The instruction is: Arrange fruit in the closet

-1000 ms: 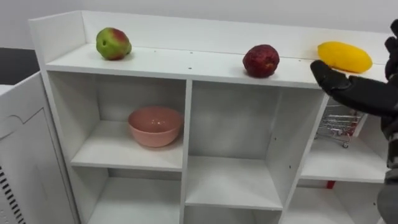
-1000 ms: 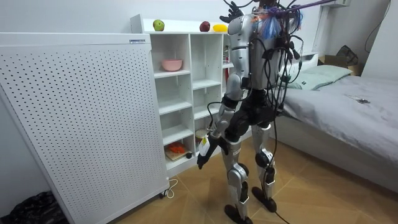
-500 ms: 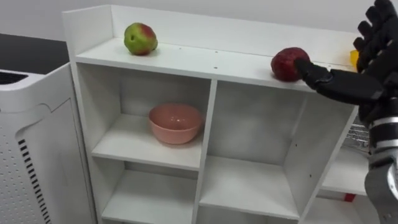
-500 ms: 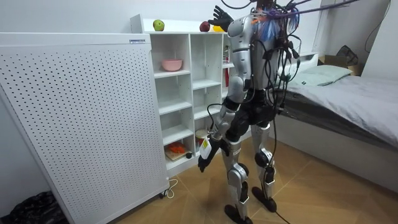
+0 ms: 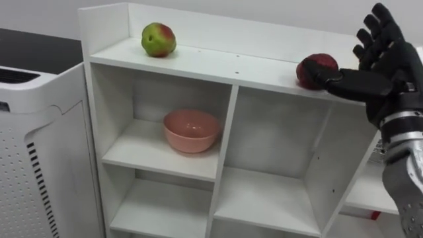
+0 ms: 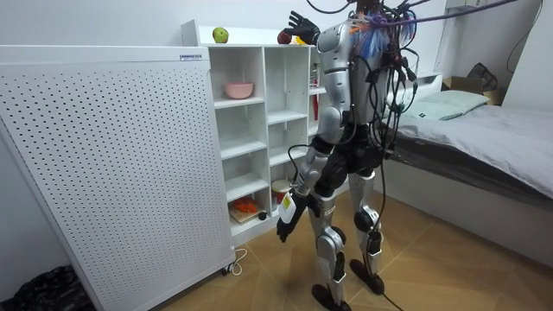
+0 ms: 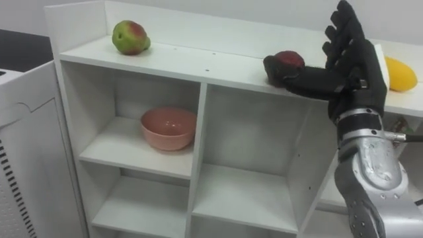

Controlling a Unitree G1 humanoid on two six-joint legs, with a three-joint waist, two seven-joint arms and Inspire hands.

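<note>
There, right hand (image 7: 353,63) at red fruit (image 7: 289,59).

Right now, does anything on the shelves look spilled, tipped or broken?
Nothing stands out. The green-red apple, dark red round fruit and yellow oblong fruit rest on top of the white shelf unit; the pink bowl sits upright.

no readable text, labels or numbers

Closet top (image 5: 218,65): wide free stretch btw green apple (image 5: 158,39) at left end & red fruit (image 5: 316,70); mango (image 7: 400,73) blocks right end. Pink bowl (image 5: 192,130) takes upper-left compartment; middle compartment open.
</note>
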